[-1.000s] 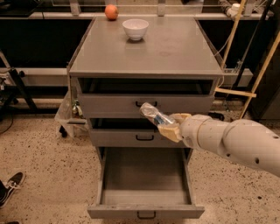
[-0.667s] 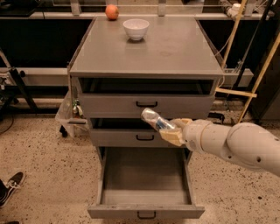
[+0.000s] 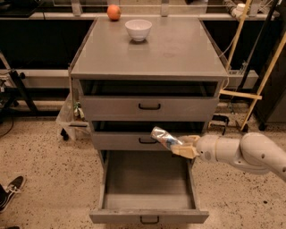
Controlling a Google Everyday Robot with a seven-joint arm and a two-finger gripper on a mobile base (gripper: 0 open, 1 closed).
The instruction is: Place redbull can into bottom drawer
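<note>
— Where is the redbull can [image 3: 161, 136] at this moment?

— It is in the gripper [image 3: 178, 146]. The two fingers are pinching it at its lower end, so the claw is closed on the can. The can is tilted, with its free end pointing up and to the left.

— And where is the gripper itself?

— On the right side of the cabinet [image 3: 152, 53], at the end of the white arm [image 3: 241, 154] that comes in from the right. It is in the air, just in front of the middle drawer [image 3: 120, 141], close to its black handle and above the back part of the bottom drawer [image 3: 147, 179].

— Is the bottom drawer open?

— Yes, it is pulled far out toward us. Only its bare grey floor and walls show inside. The can is above it, not inside it.

— What about the other drawers?

— The top drawer [image 3: 178, 107] and the middle one each show a dark gap above the front. I cannot tell what is inside them.

— Anything on top?

— A white bowl [image 3: 138, 29] stands at the far end, and an orange fruit [image 3: 113, 12] lies behind it to the left, apart from the bowl. I cannot tell if the bowl holds anything.
</note>
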